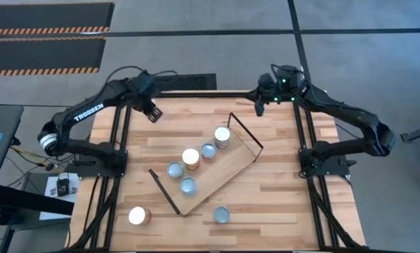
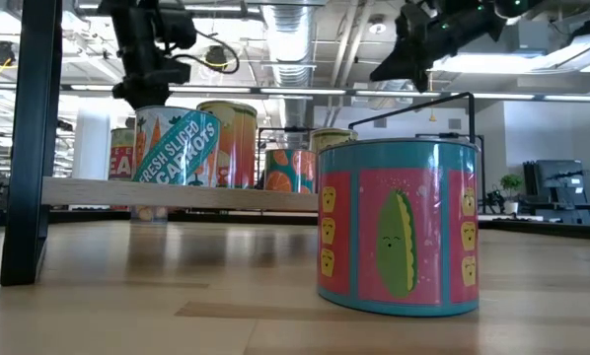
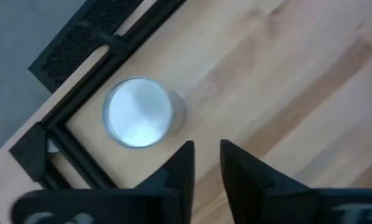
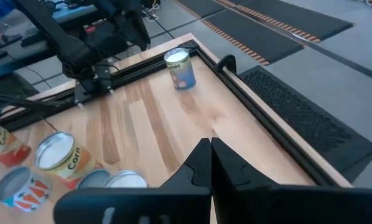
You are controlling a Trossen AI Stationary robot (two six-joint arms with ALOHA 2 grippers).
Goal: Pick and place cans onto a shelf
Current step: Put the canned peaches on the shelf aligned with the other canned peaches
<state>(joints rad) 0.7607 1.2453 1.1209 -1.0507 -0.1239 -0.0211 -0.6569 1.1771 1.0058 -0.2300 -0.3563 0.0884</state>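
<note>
Overhead, we see our left gripper [image 1: 152, 112] above the table's far-left corner, fingers narrowly parted, holding nothing, a white-topped can [image 3: 138, 112] beneath it; five cans [image 1: 191, 157] sit on the shelf [image 1: 227, 169]; right gripper [image 1: 260, 107] closed, empty

**Hidden, cropped or unclear**

From above, the can under the left gripper [image 1: 152, 111] is covered by it. In the low view the near can [image 2: 398, 225] blocks part of the shelf [image 2: 177, 193] and the cans behind it, and both arms run off the top edge. The left wrist view is blurred: the corner can [image 3: 138, 112] shows only a pale top, label unreadable. The right wrist view crops two cans [image 4: 21, 186] at the edges.
</note>
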